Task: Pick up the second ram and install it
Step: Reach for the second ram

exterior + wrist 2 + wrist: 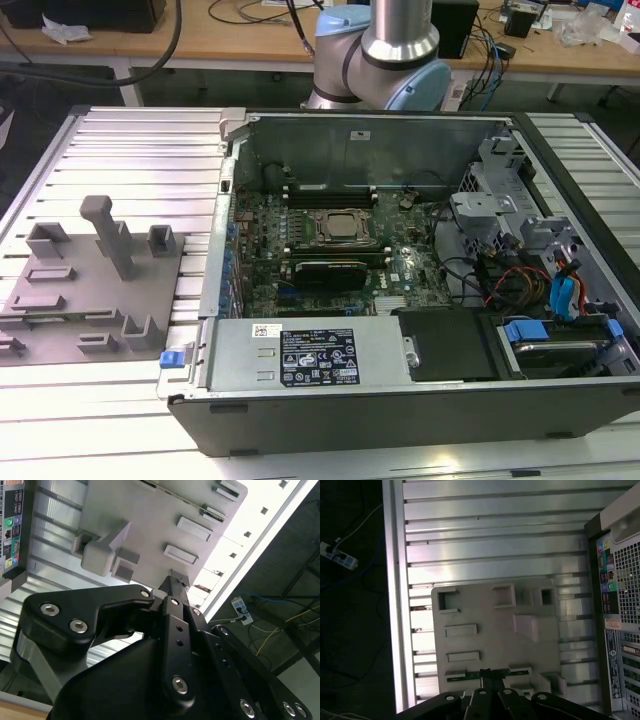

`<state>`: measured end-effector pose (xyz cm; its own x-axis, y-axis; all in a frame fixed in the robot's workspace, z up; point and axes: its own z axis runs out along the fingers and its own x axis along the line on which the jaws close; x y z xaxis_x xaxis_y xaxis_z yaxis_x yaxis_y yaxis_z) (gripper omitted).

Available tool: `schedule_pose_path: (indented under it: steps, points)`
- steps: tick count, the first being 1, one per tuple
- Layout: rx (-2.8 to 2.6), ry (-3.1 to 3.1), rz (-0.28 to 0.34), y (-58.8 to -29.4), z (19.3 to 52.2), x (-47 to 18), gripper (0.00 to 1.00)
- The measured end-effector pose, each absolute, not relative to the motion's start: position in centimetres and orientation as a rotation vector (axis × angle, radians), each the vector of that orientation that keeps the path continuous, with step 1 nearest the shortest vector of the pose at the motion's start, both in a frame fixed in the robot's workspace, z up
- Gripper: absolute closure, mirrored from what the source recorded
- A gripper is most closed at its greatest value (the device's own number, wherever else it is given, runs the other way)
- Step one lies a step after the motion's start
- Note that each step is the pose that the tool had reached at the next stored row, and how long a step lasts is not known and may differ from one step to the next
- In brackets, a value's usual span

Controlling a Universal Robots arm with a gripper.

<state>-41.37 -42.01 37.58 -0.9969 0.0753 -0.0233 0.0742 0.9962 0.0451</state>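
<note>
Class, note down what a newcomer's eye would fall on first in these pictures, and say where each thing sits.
The open computer case takes up most of the exterior view, with its motherboard exposed. It lies on a ribbed metal table. To the exterior view's left of it sits a grey moulded tray. In the first wrist view, the black gripper hangs well above the tray, overlapping the thin second ram lying there.

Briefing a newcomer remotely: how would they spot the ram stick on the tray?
Beside the computer case lies a grey moulded tray on the ribbed aluminium table. At the tray edge nearest the gripper sits the second ram, a thin dark strip: the only non-grey thing among moulded blocks.
</note>
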Motion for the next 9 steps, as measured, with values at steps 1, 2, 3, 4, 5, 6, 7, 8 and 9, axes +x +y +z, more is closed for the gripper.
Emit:
schedule_pose_path:
  steps: [1,2,3,4,5,6,7,8,9]
  points:
    - [0.117,3.114,0.069,-42.04,37.57,-41.35,0.89]
    - [0.117,3.114,0.069,-42.10,37.53,-41.33,0.89]
    - [0.117,3.114,0.069,-42.14,37.52,-41.32,0.89]
    - [0.117,3.114,0.069,-42.17,37.51,-41.31,0.89]
    - [0.117,3.114,0.069,-42.22,37.49,-41.30,0.89]
    - [0.117,3.114,0.069,-42.29,37.45,-41.28,0.89]
    - [0.117,3.114,0.069,-42.34,37.42,-41.24,0.89]
    - [0.117,3.114,0.069,-42.39,37.38,-41.21,0.89]
    - [0.117,3.114,0.069,-42.44,37.34,-41.18,0.89]
